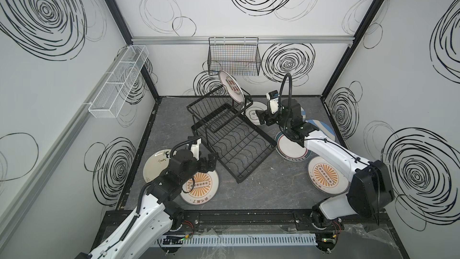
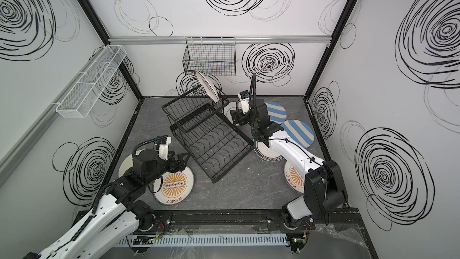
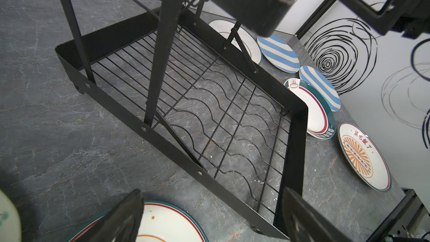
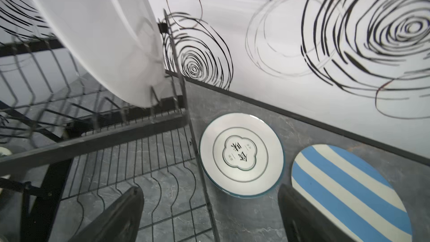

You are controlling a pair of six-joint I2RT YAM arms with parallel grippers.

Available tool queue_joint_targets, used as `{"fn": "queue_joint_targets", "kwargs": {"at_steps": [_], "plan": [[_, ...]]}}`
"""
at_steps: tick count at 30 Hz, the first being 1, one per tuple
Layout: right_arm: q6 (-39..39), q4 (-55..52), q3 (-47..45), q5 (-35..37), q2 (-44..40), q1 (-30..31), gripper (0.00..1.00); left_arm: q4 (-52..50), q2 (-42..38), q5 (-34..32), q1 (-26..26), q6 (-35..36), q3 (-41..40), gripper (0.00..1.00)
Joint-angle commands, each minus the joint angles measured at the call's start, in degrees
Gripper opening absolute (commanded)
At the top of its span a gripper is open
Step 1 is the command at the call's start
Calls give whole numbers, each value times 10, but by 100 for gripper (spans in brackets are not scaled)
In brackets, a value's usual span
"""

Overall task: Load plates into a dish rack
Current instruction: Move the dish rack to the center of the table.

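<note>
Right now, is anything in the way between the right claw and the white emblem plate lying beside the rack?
Nothing visible does. The open right gripper faces the white emblem plate; the dish rack stands beside it, not between.

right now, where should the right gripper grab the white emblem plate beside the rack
Probably the rim of the white emblem plate facing the robot, from above: it lies flat, with the dish rack crowding one side and a blue-striped plate the other.

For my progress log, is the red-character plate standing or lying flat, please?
Standing: the red-character plate sits on edge, tilted, in the upper basket of the dish rack.
</note>
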Motion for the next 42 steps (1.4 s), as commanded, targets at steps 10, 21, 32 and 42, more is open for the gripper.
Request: {"fn": "queue_joint_targets", "kwargs": {"at_steps": [10, 21, 32, 42], "plan": [[14, -41, 47, -120, 172, -16, 94, 29, -7, 7, 5, -5, -7, 96], [-1, -31, 107, -154, 251, 14, 93, 25, -10, 1, 5, -7, -7, 96], [-15, -32, 175, -170, 300, 47, 92, 22, -12, -2, 5, -7, -8, 96], [-28, -37, 194, -180, 303, 74, 90, 20, -18, -8, 2, -8, -8, 96]]}}
